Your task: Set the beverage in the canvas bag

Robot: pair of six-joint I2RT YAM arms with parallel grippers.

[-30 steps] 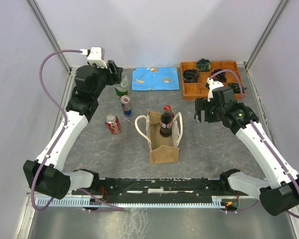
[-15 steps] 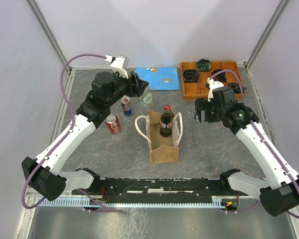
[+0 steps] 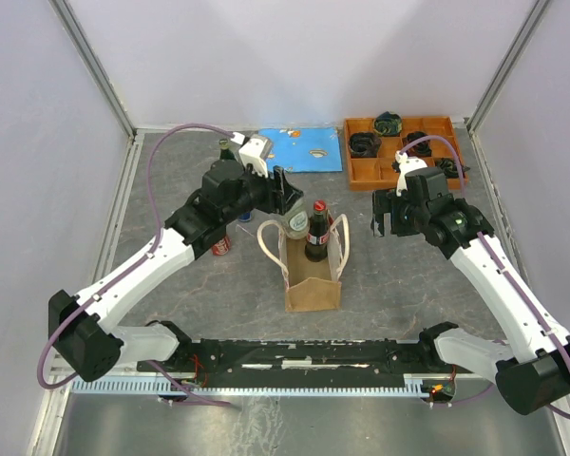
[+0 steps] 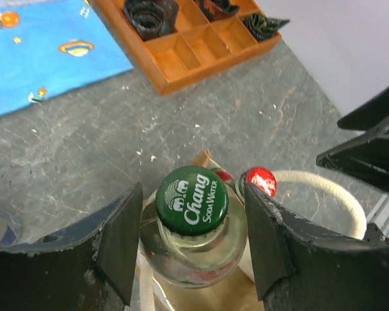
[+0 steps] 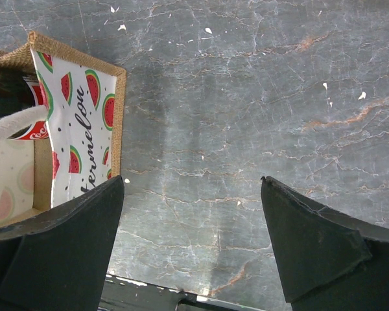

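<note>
In the middle of the overhead view, the left gripper has its jaws clamped on the green-capped soda water bottle above the upper-left corner of the canvas bag, beside a cola bottle standing inside, while the right gripper hangs with jaws wide over the worktop right of the bag.

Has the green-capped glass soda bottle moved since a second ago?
Yes. The left hand carried the soda bottle rightward, from beside the blue patterned mat to the tan canvas bag's mouth, beside the dark cola bottle.
</note>
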